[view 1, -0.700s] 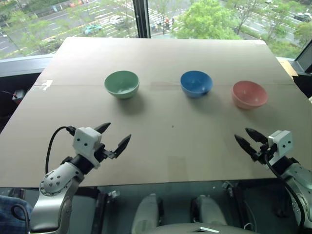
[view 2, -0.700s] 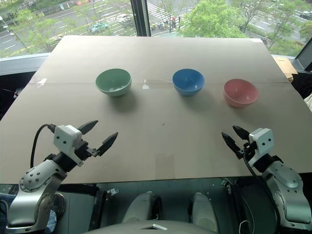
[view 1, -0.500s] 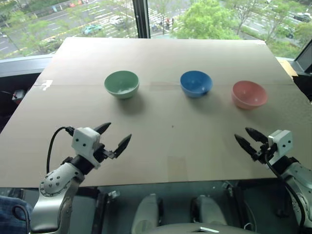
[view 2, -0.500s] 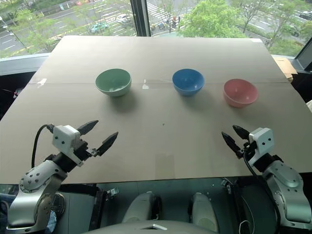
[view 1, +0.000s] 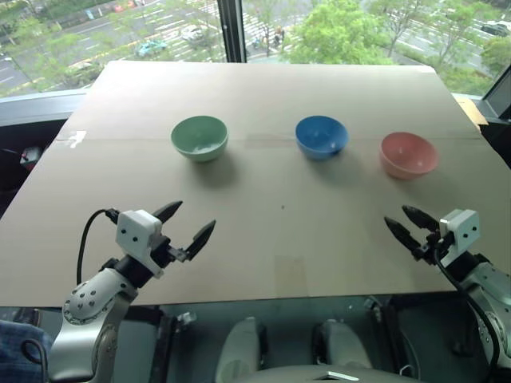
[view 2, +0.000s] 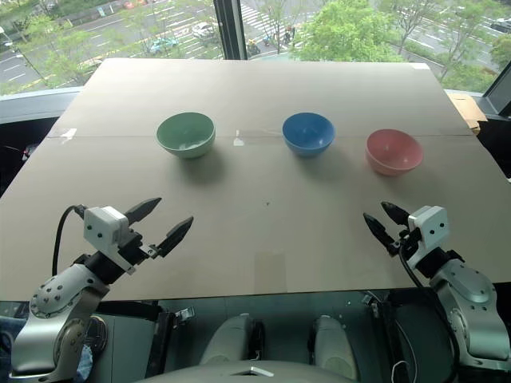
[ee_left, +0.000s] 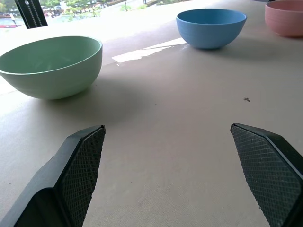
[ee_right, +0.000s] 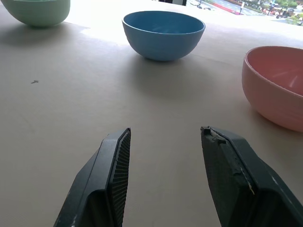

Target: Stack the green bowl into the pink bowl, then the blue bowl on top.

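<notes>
Starting from the left fingers [view 1: 184, 220], which are spread wide with nothing between them at the lower left of the frame, the green bowl [view 1: 200, 137] is sitting straight up from them on the table [view 1: 279, 239], well apart. The right fingers [view 1: 408, 225], at the lower right, are partly apart and empty too. Above them is sitting the pink bowl [view 1: 409, 154], with the blue bowl [view 1: 321, 136] in the middle. The left arm is looking nearer to the green bowl.

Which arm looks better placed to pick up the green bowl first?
The left one, probably. The green bowl sits on the left of the row, straight ahead of the left gripper, which is open and empty. The right gripper faces the pink bowl.
</notes>
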